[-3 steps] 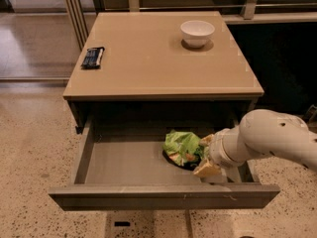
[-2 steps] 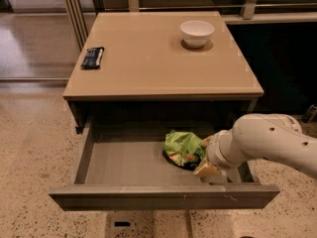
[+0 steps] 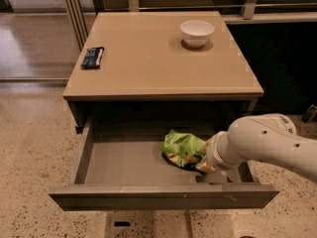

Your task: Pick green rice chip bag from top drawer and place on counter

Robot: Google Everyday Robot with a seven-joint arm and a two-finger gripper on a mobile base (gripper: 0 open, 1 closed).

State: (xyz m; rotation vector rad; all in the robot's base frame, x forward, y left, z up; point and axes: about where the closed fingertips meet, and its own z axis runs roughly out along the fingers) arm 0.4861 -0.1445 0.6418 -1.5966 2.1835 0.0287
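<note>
Nearest, just in front of and below the gripper, is the flat front panel of the wide, shallow grey-brown top drawer (image 3: 163, 197), which stands open; the white arm's gripper (image 3: 205, 165) is down inside the drawer, and its fingers show below the wrist, nearly shut and still closing on the edge of the bag; the wrinkly lime-green foil rice chip bag (image 3: 182, 147) lies on the grey drawer floor right against the gripper, on the side away from the arm. The step in hand looks like securing the bag; doing it well means a firm bite on the crumpled foil, then a straight lift clear of the panel and the overhanging tabletop edge; above and beyond the gripper is the smooth tan counter (image 3: 148, 58), with a dark flat packet (image 3: 92, 57) off to one side and a white bowl (image 3: 197, 32) farthest back; the bare middle seems the safest spot to set the bag down.
</note>
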